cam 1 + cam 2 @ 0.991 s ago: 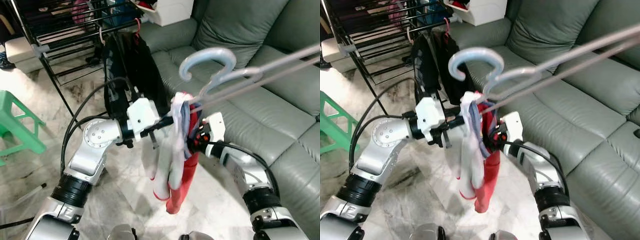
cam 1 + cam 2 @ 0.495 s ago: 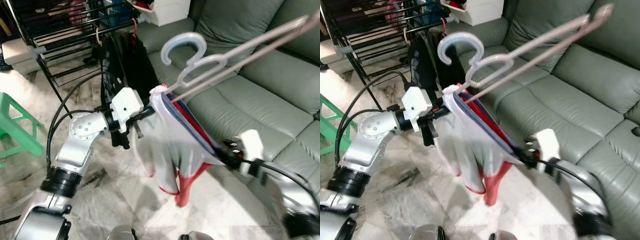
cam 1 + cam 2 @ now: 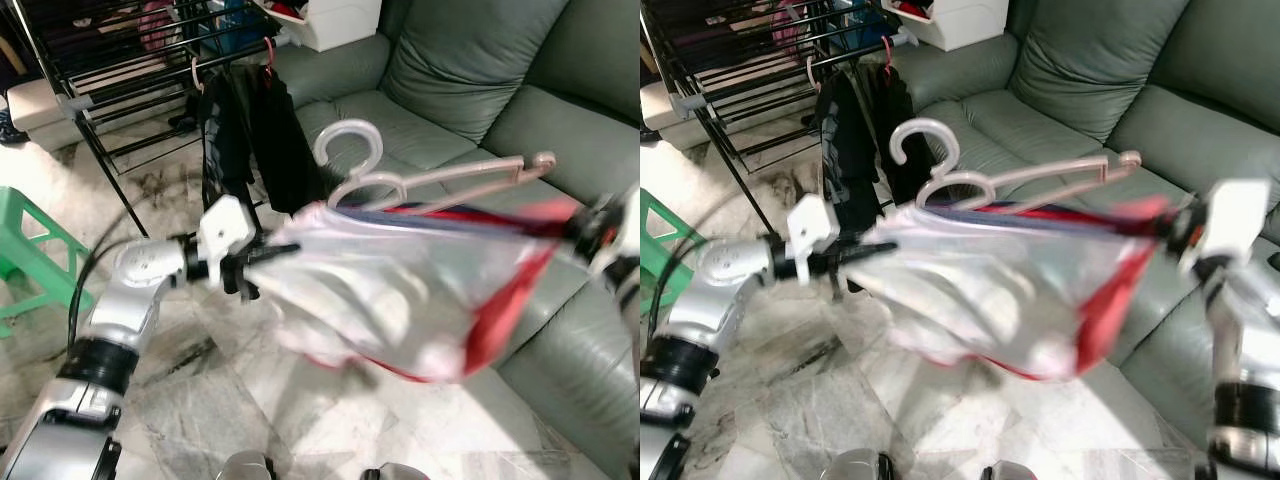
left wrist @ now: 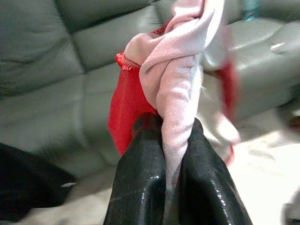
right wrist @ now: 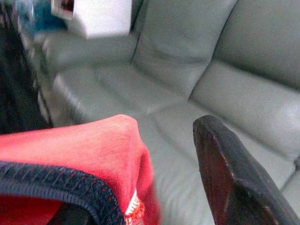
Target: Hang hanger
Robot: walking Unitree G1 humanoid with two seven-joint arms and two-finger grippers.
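Sofa: grey leather sofa (image 3: 470, 70) sits behind the whole action, right under the stretched cloth.
Drying rack: black drying rack (image 3: 110, 60) stands well off to the robot's left, dark clothes (image 3: 250, 130) dangling from it; that looks like where the hook must go.
Garment: white-and-red garment (image 3: 400, 310) is pulled taut and nearly flat between both arms, blurred with motion.
Hanger: pale hanger (image 3: 430, 180) rides just above the cloth's top edge, hook up, held by neither gripper directly as far as can be seen.
Left gripper: left gripper (image 4: 164, 140) is clamped tight on a bunched white corner.
Right gripper: right gripper (image 5: 140, 187) has red, navy-trimmed fabric between its fingers; whether it is pinching, I cannot tell.
Risk: pull any wider and a corner could slip free, or the hanger could tip out and drop onto the sofa.
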